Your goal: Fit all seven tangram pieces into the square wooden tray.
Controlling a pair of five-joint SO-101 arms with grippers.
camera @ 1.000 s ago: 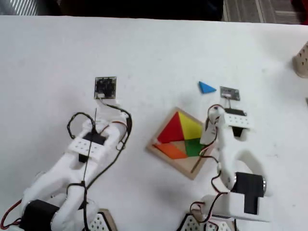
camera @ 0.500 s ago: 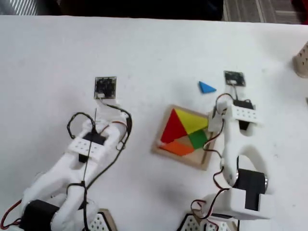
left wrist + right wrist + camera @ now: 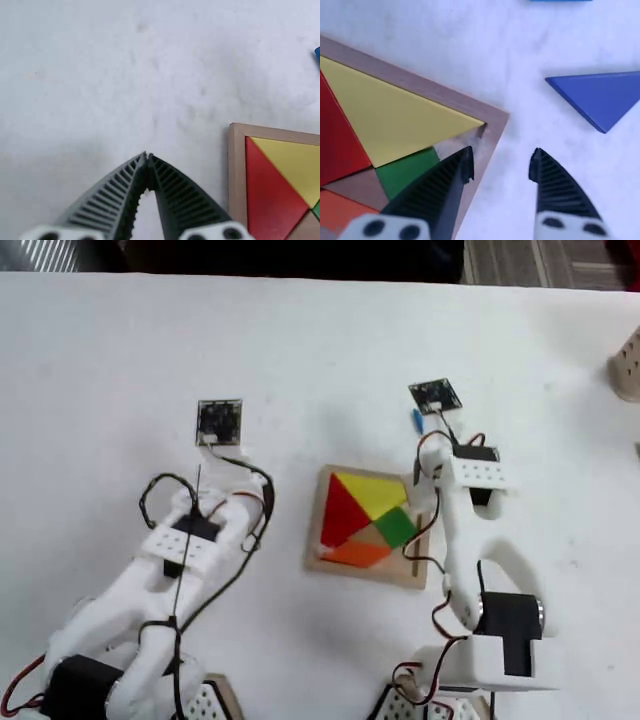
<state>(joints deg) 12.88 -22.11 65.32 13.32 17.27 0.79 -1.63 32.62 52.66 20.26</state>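
Note:
The square wooden tray (image 3: 415, 570) lies mid-table holding a red piece (image 3: 340, 510), a yellow piece (image 3: 375, 490), a green piece (image 3: 395, 528) and an orange piece (image 3: 355, 553). In the right wrist view my right gripper (image 3: 501, 157) stands open across the tray's corner (image 3: 492, 125), one finger over the rim, the other over the table. A blue triangle (image 3: 597, 97) lies on the table just beyond it, showing as a sliver (image 3: 417, 420) in the high view. My left gripper (image 3: 146, 159) is shut and empty, left of the tray (image 3: 237, 165).
The edge of a second blue piece (image 3: 560, 0) shows past the triangle. The left arm (image 3: 180, 540) rests at the near left with cables around it. A beige perforated object (image 3: 628, 365) stands at the far right edge. Bare white table lies behind.
The tray turned from a diamond pose to nearly square with the table and slid left. The right arm swung left and forward, so its wrist camera now covers most of the blue triangle.

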